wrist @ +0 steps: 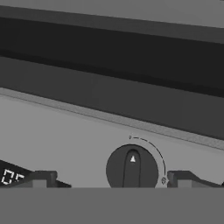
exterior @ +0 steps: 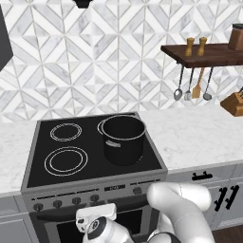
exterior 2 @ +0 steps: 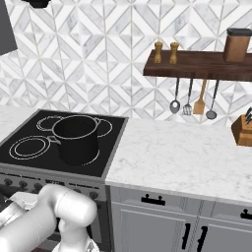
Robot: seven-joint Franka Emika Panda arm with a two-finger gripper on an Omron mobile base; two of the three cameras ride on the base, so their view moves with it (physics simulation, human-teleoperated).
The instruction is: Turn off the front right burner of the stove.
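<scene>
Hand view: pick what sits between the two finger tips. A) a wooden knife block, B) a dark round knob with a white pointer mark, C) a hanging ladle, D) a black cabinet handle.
B: the dark round knob on the stove front lies between the open gripper finger tips.

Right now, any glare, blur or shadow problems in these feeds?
Left base view: even flat light, no glare on the stove, soft shadow under the pot. Right base view: equally sharp; shelf casts slight shade on tiles. Hand view: dim, grey, low contrast; knob readable, gripper tips dark.
</scene>
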